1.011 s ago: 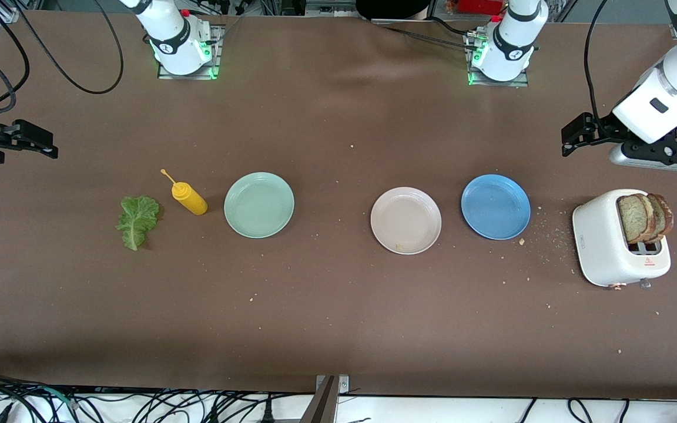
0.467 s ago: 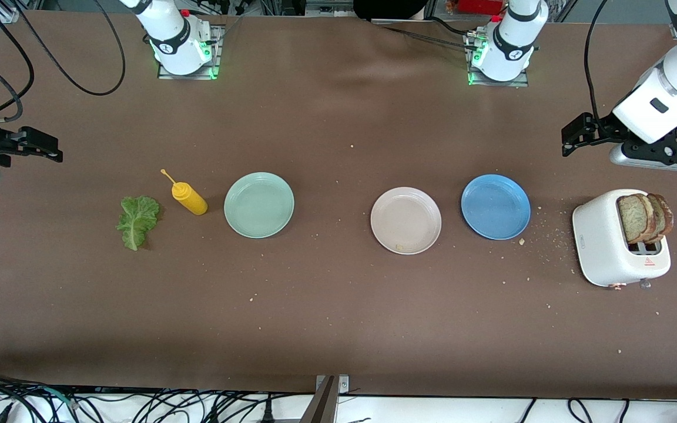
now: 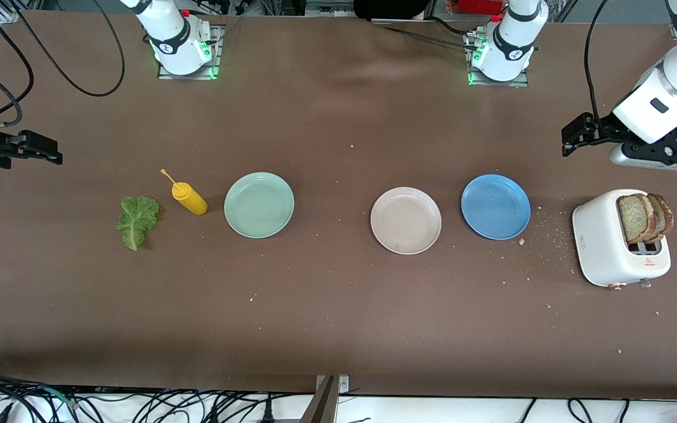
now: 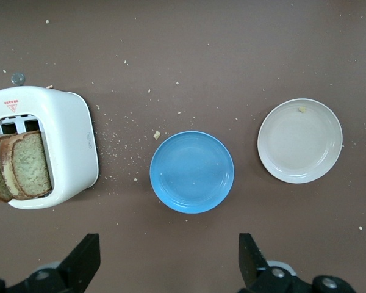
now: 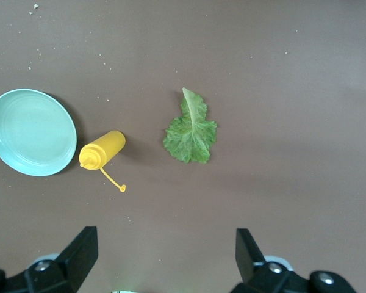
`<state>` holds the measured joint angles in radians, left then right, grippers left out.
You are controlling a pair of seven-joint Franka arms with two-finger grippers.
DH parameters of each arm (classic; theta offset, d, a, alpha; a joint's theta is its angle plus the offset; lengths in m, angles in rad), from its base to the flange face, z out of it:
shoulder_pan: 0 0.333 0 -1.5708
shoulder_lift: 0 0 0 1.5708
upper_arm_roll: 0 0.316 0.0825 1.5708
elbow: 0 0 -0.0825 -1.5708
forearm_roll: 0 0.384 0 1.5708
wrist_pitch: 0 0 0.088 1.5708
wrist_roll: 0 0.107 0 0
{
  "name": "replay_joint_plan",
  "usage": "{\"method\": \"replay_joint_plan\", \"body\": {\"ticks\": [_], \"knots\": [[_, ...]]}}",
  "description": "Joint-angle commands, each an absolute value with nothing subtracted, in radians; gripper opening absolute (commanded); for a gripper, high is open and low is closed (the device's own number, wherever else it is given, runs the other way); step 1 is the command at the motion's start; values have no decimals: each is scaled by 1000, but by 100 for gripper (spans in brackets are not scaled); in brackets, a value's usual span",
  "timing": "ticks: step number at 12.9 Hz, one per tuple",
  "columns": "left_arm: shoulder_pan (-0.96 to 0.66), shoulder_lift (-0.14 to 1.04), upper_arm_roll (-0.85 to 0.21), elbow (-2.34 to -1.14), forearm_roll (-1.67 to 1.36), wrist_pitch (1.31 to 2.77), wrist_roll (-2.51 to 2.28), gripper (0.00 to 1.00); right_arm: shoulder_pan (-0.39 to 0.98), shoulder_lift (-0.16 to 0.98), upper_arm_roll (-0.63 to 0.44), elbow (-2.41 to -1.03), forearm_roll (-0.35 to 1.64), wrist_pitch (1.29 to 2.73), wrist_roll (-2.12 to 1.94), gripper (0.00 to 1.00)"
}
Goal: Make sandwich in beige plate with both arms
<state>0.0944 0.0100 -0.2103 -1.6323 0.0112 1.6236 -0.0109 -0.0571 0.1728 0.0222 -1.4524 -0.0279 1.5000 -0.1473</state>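
Left end effector (image 4: 165,268) spread wide, holding nothing, up over bare desk (image 3: 338,329) above the toaster (image 3: 609,247) with its bread slices (image 3: 644,217) (two, upright). Right end effector (image 5: 161,265) likewise wide and unladen, over the desk edge near lettuce (image 3: 136,221). Beige plate (image 3: 406,220) bare, mid-desk, just beside blue plate (image 3: 495,206).

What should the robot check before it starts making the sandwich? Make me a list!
1. Beige plate bare and ready: ok, only a crumb on it.
2. Bread slices standing up out of the toaster: ok.
3. Lettuce leaf lying free on the table beside the yellow bottle: ok.
4. Left gripper open, holding nothing, up over the table near the toaster: ok.
5. Right gripper open, holding nothing, over the table near the lettuce: ok.
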Motion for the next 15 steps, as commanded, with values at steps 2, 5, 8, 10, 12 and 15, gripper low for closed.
{"method": "replay_joint_plan", "body": {"ticks": [2,5,8,10,12,15], "knots": [[95,-8,-206,-1638,-18,1611,2,100,-67,164,23,-1456,-20,1489,-172,100],[95,-8,-206,-1638,-18,1611,2,100,-67,167,25,-1456,-18,1494,-172,100],[95,-8,-206,-1638,-18,1611,2,100,-69,167,23,-1456,-18,1493,-173,100],[95,-8,-206,-1638,-18,1611,2,100,-71,167,21,-1457,-18,1490,-175,100],[95,-8,-206,-1638,-18,1611,2,100,-71,167,11,-1457,-18,1489,-175,100],[95,-8,-206,-1638,-18,1611,2,100,-71,169,11,-1459,-18,1491,-175,100]]}}
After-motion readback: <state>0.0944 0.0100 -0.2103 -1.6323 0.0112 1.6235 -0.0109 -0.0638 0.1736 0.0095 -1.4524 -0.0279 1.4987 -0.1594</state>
